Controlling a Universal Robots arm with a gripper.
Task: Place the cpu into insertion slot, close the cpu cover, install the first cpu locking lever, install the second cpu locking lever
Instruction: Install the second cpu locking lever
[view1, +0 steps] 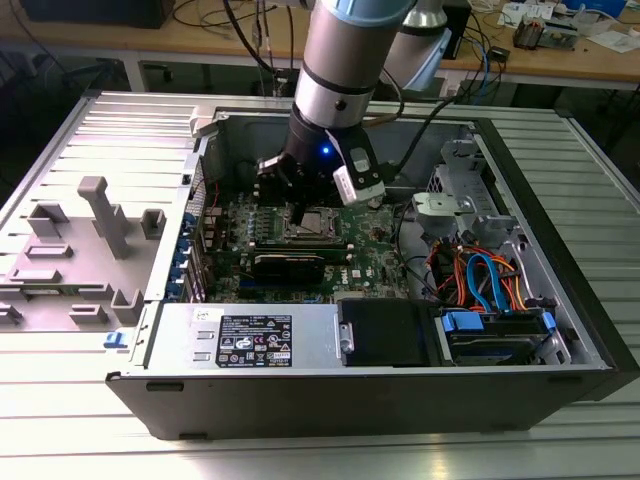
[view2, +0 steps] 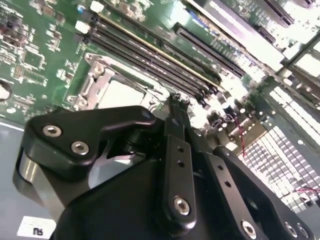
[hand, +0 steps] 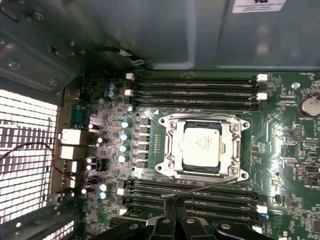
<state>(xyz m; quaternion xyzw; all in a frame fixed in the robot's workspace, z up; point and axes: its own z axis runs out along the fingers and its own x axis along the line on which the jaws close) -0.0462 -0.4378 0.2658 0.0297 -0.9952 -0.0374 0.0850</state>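
Note:
The cpu (hand: 201, 145) lies flat in the insertion slot (hand: 169, 166), silver top up. The cpu cover (hand: 173, 131) is down around it as a metal frame. One thin wire locking lever (hand: 200, 188) stands slanted along the socket's edge, and its hooked end reaches my gripper (hand: 177, 214). The black fingers are pressed together, shut. I cannot tell whether the wire is pinched or only touched. In the second wrist view the gripper (view2: 175, 102) tips sit right at the socket's rim beside the cpu (view2: 122, 92). In the exterior view the gripper (view1: 300, 198) hangs over the socket (view1: 315, 225).
Long black memory slots (hand: 195, 85) flank the socket on both sides. The open computer case (view1: 560, 240) walls in the motherboard (view1: 375, 255). A power supply (view1: 260, 340) and a drive bay with orange and blue cables (view1: 480, 280) lie near it. Grey plastic fixtures (view1: 95, 230) stand at the exterior view's left.

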